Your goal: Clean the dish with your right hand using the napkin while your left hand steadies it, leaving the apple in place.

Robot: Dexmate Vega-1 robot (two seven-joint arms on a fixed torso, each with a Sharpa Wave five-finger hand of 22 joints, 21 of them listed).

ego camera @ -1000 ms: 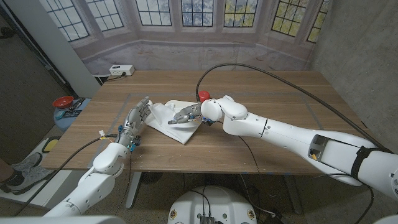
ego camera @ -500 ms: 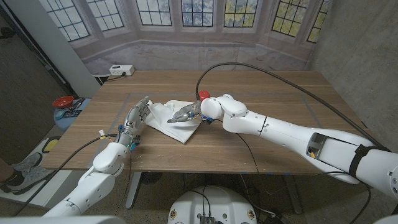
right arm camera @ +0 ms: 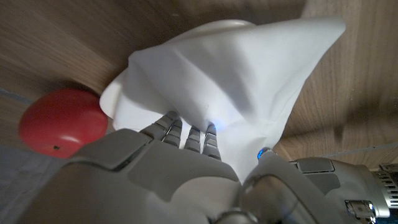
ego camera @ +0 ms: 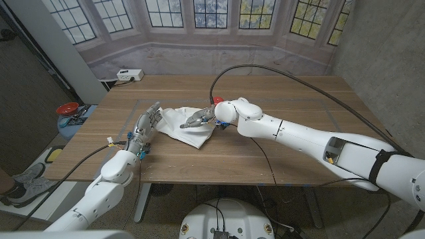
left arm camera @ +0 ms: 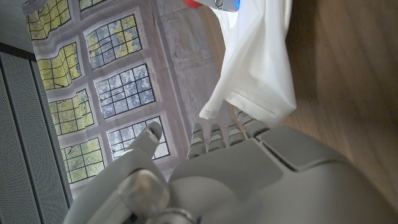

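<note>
The surface [ego camera: 299, 99] is brown wood with a visible grain and a matt finish. The napkin [ego camera: 182, 123] looks like soft white cloth, matt, with folds and creases. The apple [right arm camera: 59, 121] has a smooth red skin with a slight shine. Both the right hand [ego camera: 199, 120] and the left hand [ego camera: 146, 125] have grey plastic shells, smooth and a little glossy.
</note>
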